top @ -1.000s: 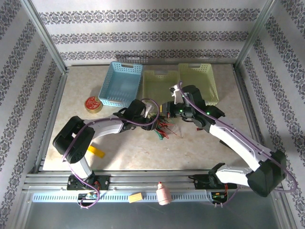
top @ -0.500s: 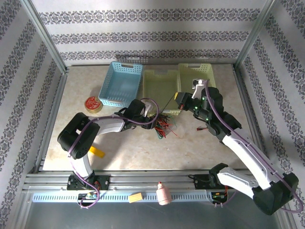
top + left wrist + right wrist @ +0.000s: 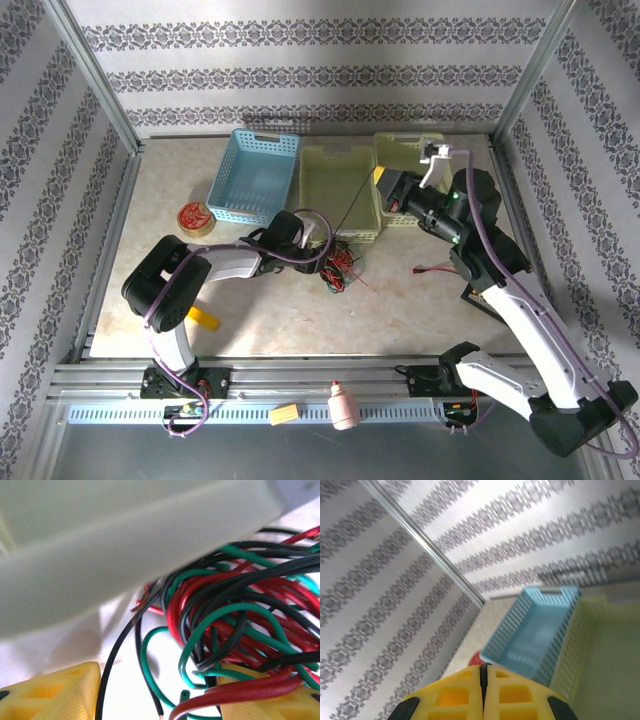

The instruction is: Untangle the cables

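Note:
The cables lie as a red, green and black tangle on the table just in front of the middle basket. My left gripper sits low at the tangle's left side. In the left wrist view its jaws are open, with loose black and green strands between the yellow fingers and a red strand across the right one. My right gripper is raised over the baskets, shut on one black cable that runs down to the tangle. A separate red cable lies to the right.
A blue basket and two pale green baskets stand at the back; the middle one's wall looms close above the left fingers. A red tape roll and a yellow block lie left. A pink bottle rests on the front rail.
My right gripper has risen and swung back to the right, drawing the black cable out of the tangle into a straight line. The left gripper has stayed at the tangle.

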You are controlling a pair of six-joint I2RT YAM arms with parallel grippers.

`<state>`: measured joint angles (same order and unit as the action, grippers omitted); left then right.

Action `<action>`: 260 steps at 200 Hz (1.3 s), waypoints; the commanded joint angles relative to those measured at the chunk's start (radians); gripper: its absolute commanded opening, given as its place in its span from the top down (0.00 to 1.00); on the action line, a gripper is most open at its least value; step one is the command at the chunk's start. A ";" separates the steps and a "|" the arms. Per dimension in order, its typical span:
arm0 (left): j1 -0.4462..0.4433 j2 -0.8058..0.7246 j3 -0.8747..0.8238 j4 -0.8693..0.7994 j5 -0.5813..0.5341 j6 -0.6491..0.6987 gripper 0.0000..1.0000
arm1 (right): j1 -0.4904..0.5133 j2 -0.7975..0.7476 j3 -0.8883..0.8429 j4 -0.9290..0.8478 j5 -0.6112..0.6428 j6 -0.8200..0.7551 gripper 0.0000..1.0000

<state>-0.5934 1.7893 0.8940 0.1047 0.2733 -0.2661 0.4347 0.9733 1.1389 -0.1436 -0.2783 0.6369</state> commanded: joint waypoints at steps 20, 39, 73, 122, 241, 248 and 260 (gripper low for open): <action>0.014 -0.014 -0.067 -0.114 -0.061 0.032 0.37 | -0.008 -0.021 0.146 0.187 -0.048 -0.069 1.00; 0.013 -0.015 -0.072 -0.111 -0.062 0.031 0.37 | -0.007 -0.018 0.176 0.212 -0.032 -0.102 1.00; 0.014 -0.010 -0.071 -0.118 -0.068 0.034 0.37 | -0.008 -0.007 0.261 0.227 0.011 -0.194 1.00; 0.014 -0.048 -0.088 -0.113 -0.071 0.030 0.36 | -0.048 0.080 0.377 0.178 0.176 -0.231 1.00; 0.014 -0.169 -0.100 -0.073 -0.082 -0.012 0.34 | -0.329 0.329 0.401 0.169 0.186 -0.048 1.00; 0.014 -0.171 -0.102 -0.073 -0.081 -0.012 0.34 | -0.339 0.340 0.404 0.168 0.186 -0.047 1.00; 0.014 -0.172 -0.105 -0.072 -0.081 -0.012 0.34 | -0.351 0.356 0.398 0.170 0.191 -0.047 1.00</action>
<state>-0.5888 1.6379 0.7959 0.0559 0.2050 -0.2661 0.1051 1.3045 1.5166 -0.0063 -0.0834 0.5739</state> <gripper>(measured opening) 0.664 0.048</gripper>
